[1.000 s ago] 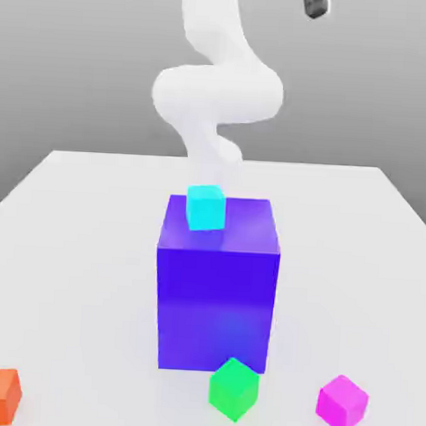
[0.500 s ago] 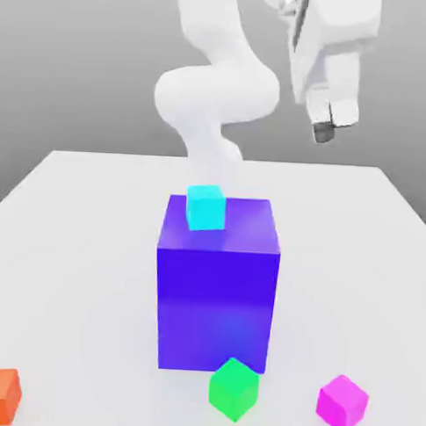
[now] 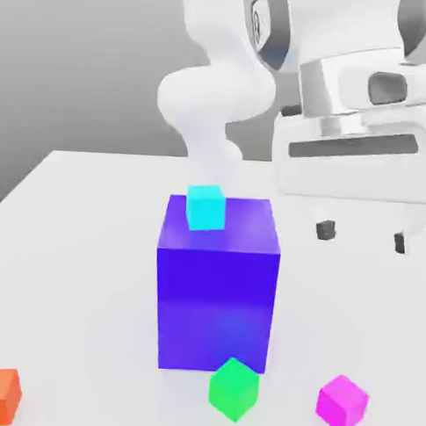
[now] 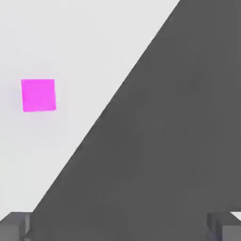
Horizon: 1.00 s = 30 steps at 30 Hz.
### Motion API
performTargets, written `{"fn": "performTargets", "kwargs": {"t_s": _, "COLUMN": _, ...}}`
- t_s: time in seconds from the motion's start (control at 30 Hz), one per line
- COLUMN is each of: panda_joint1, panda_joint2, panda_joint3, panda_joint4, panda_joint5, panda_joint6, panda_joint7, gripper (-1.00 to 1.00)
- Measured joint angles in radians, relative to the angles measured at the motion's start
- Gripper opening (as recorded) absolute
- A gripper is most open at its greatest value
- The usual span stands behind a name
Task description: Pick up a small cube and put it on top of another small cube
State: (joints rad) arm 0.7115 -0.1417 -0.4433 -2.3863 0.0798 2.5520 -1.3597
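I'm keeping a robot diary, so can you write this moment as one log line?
stage: approach | gripper: open, empty, above table | magenta cube: on table, untouched | cyan cube: on blue-violet block

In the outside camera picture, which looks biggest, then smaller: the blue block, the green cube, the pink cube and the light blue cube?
1. Big blue-violet block, by far the largest.
2. Green cube.
3. Magenta-pink cube, close to the green one in size.
4. Cyan cube looks smallest, but it sits farther from the camera, so that is unsure.
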Motion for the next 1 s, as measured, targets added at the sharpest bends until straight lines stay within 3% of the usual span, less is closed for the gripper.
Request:
{"fn": "performTargets", "kwargs": {"t_s": 0.6, "panda_joint1": 0.066, "panda_joint2": 0.255, "panda_joint3": 0.033, "panda_joint4": -0.028, "panda_joint5": 0.138, "panda_joint6": 0.082, "panda_joint7": -0.849, "gripper": 0.00}}
{"fn": "performTargets", "kwargs": {"t_s": 1.0, "panda_joint1": 0.014, "panda_joint2": 0.406, "panda_joint3": 0.142, "panda_joint4": -0.050, "panda_joint5": 0.123, "panda_joint6": 0.146, "panda_joint7": -1.336, "gripper": 0.00}}
